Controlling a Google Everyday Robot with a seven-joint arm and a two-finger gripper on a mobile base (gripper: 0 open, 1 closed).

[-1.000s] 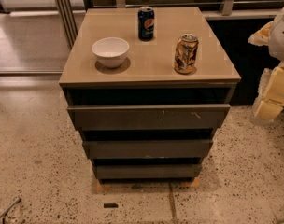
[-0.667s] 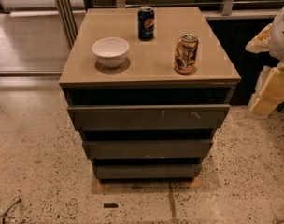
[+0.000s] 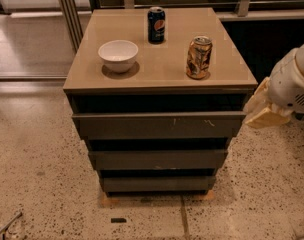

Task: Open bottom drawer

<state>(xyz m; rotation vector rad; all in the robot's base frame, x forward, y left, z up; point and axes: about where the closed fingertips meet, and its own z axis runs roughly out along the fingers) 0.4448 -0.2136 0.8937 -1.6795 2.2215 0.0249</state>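
Observation:
The bottom drawer point(image 3: 157, 184) is the lowest, narrowest dark grey-brown front of the three-drawer cabinet and sits flush, closed. The middle front point(image 3: 158, 159) and the wide top front point(image 3: 159, 125) with pale scratches are above it. My gripper point(image 3: 262, 112), a cream-coloured part at the end of the white arm point(image 3: 293, 82), hangs to the right of the cabinet at the height of the top front. It is well above and to the right of the bottom drawer and touches nothing.
On the tan cabinet top point(image 3: 157, 69) stand a white bowl point(image 3: 118, 55), a dark blue can point(image 3: 156, 24) and a gold can point(image 3: 199, 57). The cabinet rests on a speckled floor point(image 3: 42, 184). A metal rail point(image 3: 69, 14) runs behind at the left.
The arm and gripper have moved left, closer to the cabinet's right side. The drawers and the things on top have not moved.

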